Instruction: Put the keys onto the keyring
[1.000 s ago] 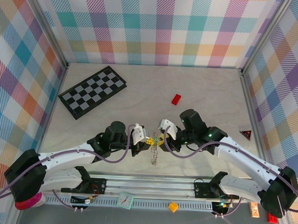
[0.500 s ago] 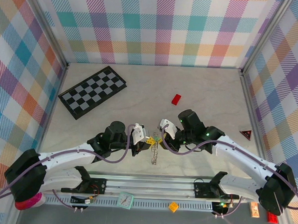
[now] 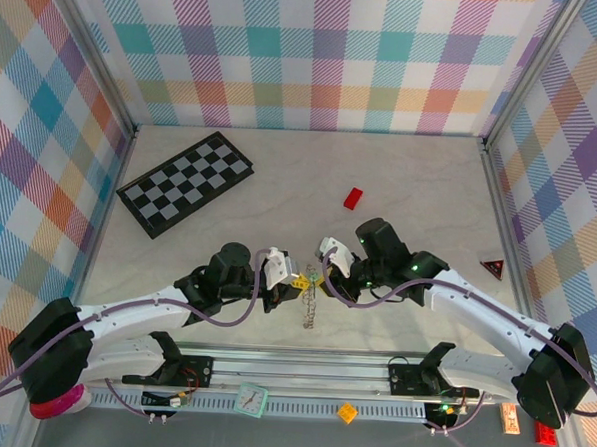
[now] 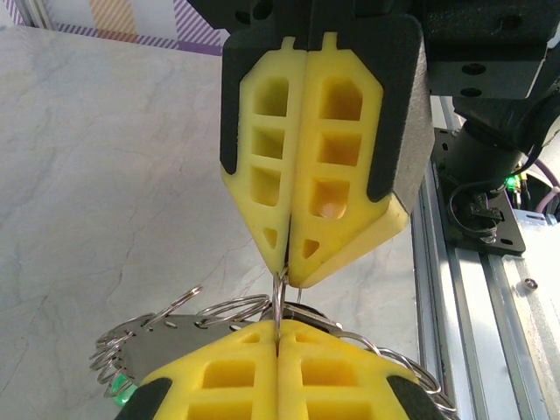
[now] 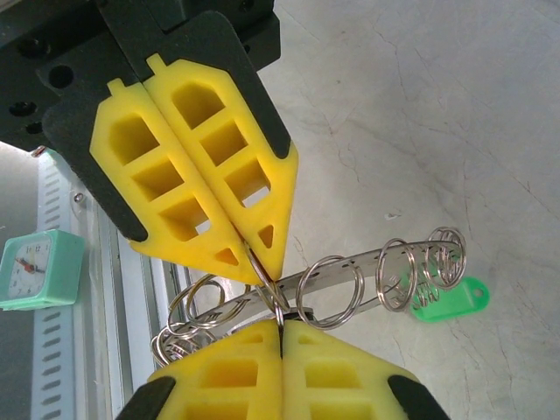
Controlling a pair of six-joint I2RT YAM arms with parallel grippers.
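The keyring (image 5: 350, 278), a metal band strung with wire rings, is hanging between the arms near the front of the surface (image 3: 430, 190). A pale green key (image 5: 448, 302) is dangling from one end. The left gripper (image 3: 297, 281) and the right gripper (image 3: 322, 277) are both pinching the keyring, tips nearly meeting.

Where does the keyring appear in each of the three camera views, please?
Top external: keyring hangs just below picture centre.
Left wrist: keyring along the bottom, mostly left of centre.
Right wrist: keyring across lower centre, running right.
Shared landmark: the yellow fingertips pinching it.
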